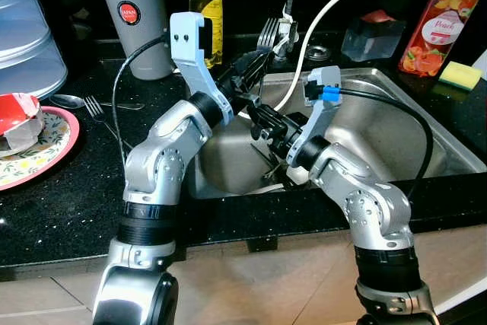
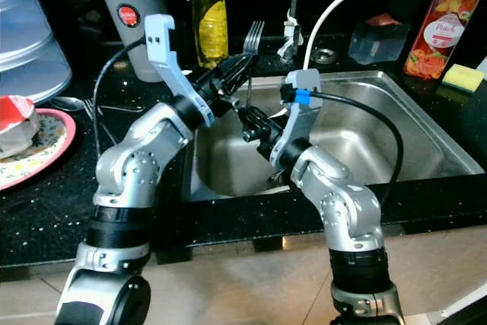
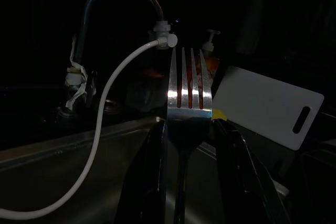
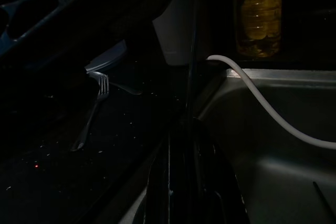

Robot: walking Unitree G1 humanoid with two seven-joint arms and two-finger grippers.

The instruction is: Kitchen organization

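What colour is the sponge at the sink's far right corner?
Yellow; the sponge shows best in the left eye view.

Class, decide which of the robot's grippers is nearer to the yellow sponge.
Right. The right gripper is over the sink, on the yellow sponge's side; the left gripper, holding a fork, is farther away.

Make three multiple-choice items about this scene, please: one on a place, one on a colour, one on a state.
1. Where is the plate?
A. in the sink
B. on the counter, on the robot's left
C. on the floor

2. What colour is the sponge?
A. yellow
B. blue
C. black

3. How is the fork held in the left gripper?
A. tines up
B. tines down
C. lying flat in the sink

Answers: 1 B, it lies on the dark counter left of the sink. 2 A, it is yellow, at the sink's far right corner. 3 A, the left wrist view shows the tines above the fingers.
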